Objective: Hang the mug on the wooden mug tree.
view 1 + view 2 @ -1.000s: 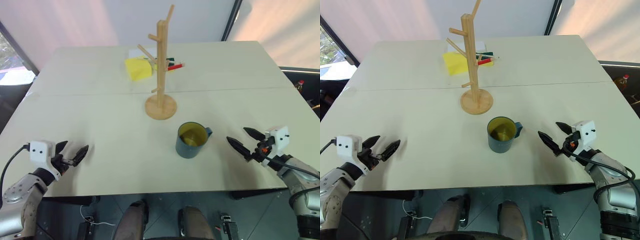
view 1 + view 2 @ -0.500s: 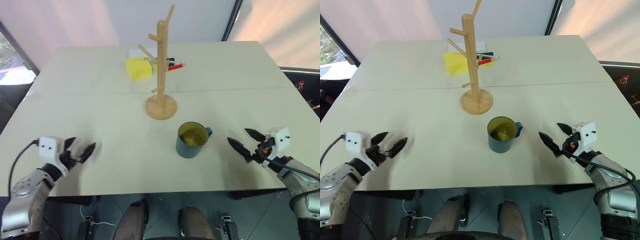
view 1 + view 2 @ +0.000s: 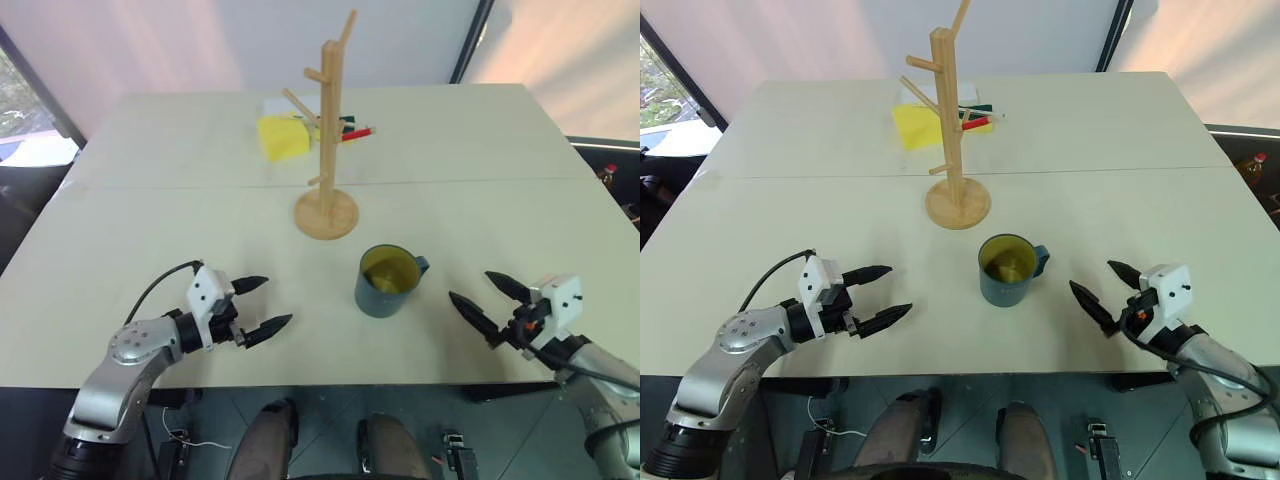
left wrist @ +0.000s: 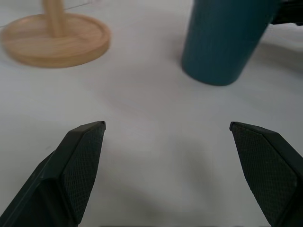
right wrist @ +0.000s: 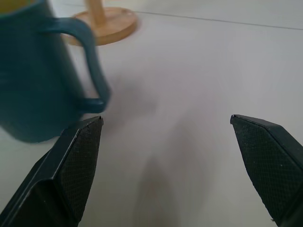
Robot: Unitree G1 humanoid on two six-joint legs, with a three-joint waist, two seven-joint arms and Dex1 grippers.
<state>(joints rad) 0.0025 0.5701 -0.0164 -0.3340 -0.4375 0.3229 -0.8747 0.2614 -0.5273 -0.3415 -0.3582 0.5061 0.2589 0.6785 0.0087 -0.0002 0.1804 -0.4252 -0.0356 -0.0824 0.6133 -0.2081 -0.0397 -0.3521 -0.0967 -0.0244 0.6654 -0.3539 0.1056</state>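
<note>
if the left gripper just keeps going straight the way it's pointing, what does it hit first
Most likely the mug. The left gripper, fingers open, points across the table toward it, with bare tabletop between them. In the left wrist view the mug sits slightly off centre, so it might only graze it.

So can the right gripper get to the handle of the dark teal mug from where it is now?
Probably yes. The right gripper is open, and only bare table lies between it and the dark teal mug, whose handle faces that side.
</note>
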